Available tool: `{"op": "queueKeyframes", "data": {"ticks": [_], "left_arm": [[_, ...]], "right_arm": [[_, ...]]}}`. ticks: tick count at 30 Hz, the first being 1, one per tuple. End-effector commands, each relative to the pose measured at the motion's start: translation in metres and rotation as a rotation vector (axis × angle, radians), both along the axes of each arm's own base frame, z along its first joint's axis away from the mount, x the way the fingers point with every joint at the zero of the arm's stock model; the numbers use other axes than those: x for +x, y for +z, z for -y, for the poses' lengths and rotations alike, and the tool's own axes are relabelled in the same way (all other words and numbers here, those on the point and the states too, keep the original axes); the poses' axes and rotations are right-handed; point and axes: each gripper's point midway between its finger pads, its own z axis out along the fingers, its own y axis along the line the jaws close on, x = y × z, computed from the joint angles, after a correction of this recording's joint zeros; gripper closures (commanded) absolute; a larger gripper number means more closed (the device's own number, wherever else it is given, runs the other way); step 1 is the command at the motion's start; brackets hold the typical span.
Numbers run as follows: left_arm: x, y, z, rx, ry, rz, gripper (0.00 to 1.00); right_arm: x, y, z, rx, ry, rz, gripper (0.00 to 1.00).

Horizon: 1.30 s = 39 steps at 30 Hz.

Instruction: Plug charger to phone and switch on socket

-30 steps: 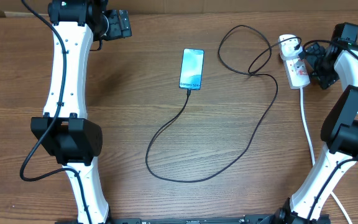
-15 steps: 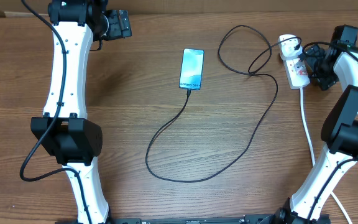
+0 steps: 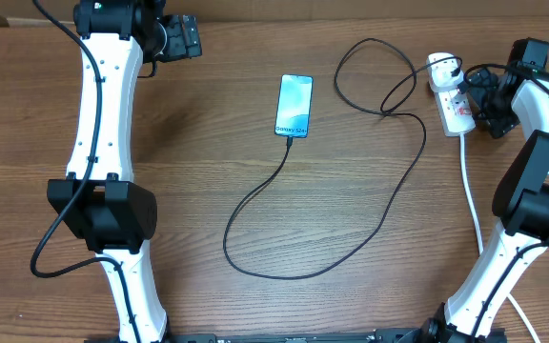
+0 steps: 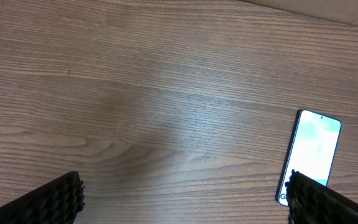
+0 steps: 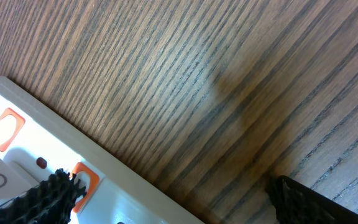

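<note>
Left gripper [image 3: 187,38] stood spread far left; right gripper [image 3: 475,95] spread beside socket [image 3: 454,107]; charger [image 3: 283,162] met phone [image 3: 294,105].

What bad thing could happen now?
The right arm's fingers are open right next to the socket. They might shove it sideways instead of pressing a switch. If the socket slides, the charger could tug at the phone, where its tip meets the lower edge.
</note>
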Motion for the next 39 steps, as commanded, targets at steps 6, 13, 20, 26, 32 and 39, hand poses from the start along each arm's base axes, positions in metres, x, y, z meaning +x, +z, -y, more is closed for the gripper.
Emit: {"op": "queueKeyframes", "data": {"ticks": [6,13,20,26,32,39], "left_arm": [[0.0,-0.005,0.004,-0.01,0.001,-0.012,0.0],[0.0,-0.005,0.004,-0.011,0.001,-0.012,0.0],[0.0,-0.005,0.004,-0.011,0.0,-0.012,0.0],[0.0,-0.005,0.004,-0.01,0.001,-0.012,0.0],[0.0,-0.005,0.004,-0.011,0.001,-0.012,0.0],[0.0,-0.005,0.004,-0.01,0.001,-0.012,0.0]], "right_arm": [[-0.006,-0.012,-0.011,0.029,0.051,-0.031,0.0],[-0.006,-0.013,-0.013,0.032,0.072,-0.033,0.0],[-0.005,-0.013,-0.018,0.041,0.086,-0.029,0.0],[-0.005,-0.013,-0.018,0.041,0.086,-0.03,0.0],[-0.006,-0.013,-0.018,0.042,0.086,-0.033,0.0],[-0.007,-0.019,-0.019,0.047,0.086,-0.044,0.0]]}}
